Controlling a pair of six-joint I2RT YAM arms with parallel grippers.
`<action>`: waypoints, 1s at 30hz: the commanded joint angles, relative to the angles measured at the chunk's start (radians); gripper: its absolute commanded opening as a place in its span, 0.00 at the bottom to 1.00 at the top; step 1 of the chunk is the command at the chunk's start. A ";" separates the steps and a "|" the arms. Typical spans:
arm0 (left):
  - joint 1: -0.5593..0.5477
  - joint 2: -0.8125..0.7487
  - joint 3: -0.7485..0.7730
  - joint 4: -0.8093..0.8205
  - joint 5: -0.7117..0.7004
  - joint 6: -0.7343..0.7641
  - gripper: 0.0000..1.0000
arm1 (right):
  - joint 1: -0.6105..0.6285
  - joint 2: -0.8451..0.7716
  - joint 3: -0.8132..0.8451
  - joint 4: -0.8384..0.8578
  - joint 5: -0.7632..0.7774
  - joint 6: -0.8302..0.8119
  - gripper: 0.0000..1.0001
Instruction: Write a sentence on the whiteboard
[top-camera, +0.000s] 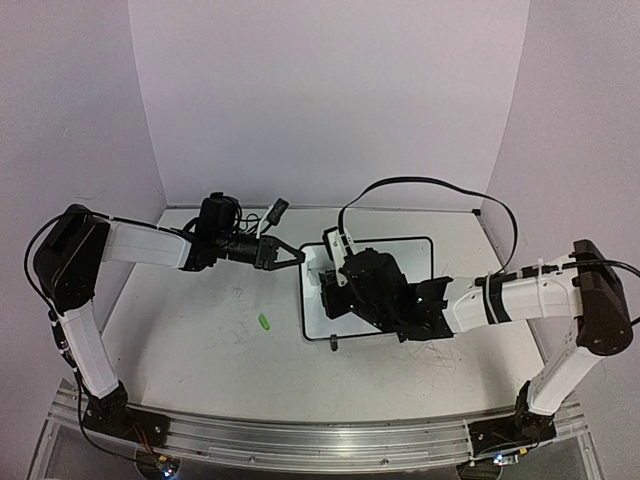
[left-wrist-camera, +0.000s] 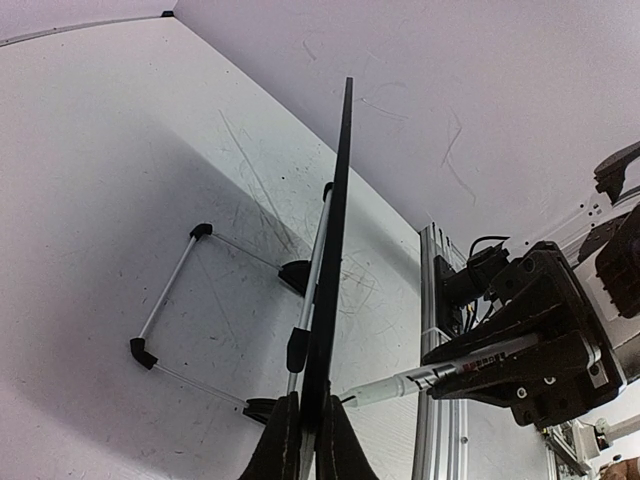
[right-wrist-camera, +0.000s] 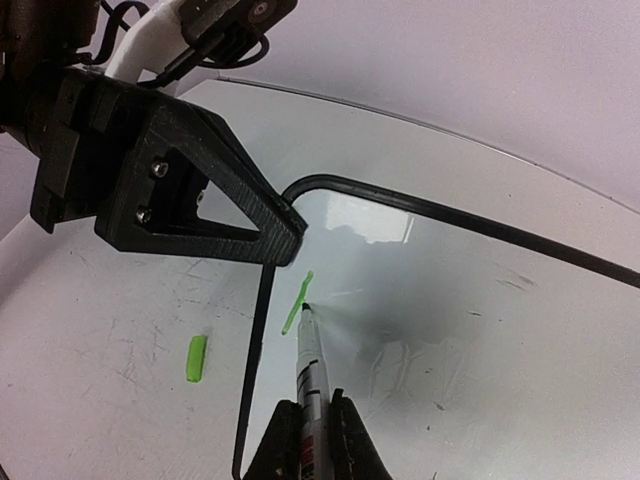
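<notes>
We judged the whiteboard (right-wrist-camera: 480, 320) light, stiff, slippery; left claw (left-wrist-camera: 305, 425) pinched its edge, right claw (right-wrist-camera: 310, 438) clamped 1 marker (right-wrist-camera: 311, 352).

Glossy white on the whiteboard (top-camera: 410, 262), thin black around its frame. Bright green for the one short stroke (right-wrist-camera: 297, 302) and for the loose cap (right-wrist-camera: 197, 358). Silvery white on the marker (right-wrist-camera: 312, 365), with black and red print and a dark tip. Dull white table (top-camera: 200, 350) with fine grey scratches. Matte black on left gripper (left-wrist-camera: 305, 425) and right gripper (right-wrist-camera: 305, 430). Pale lilac walls (top-camera: 330, 100).
</notes>
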 joint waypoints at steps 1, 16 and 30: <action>-0.013 -0.042 -0.001 0.015 0.038 -0.018 0.00 | -0.004 0.002 0.021 -0.011 0.050 0.019 0.00; -0.013 -0.043 -0.001 0.015 0.039 -0.017 0.00 | -0.007 -0.027 -0.008 -0.033 0.088 0.046 0.00; -0.013 -0.045 -0.002 0.015 0.038 -0.017 0.00 | -0.009 -0.043 -0.024 -0.043 0.094 0.060 0.00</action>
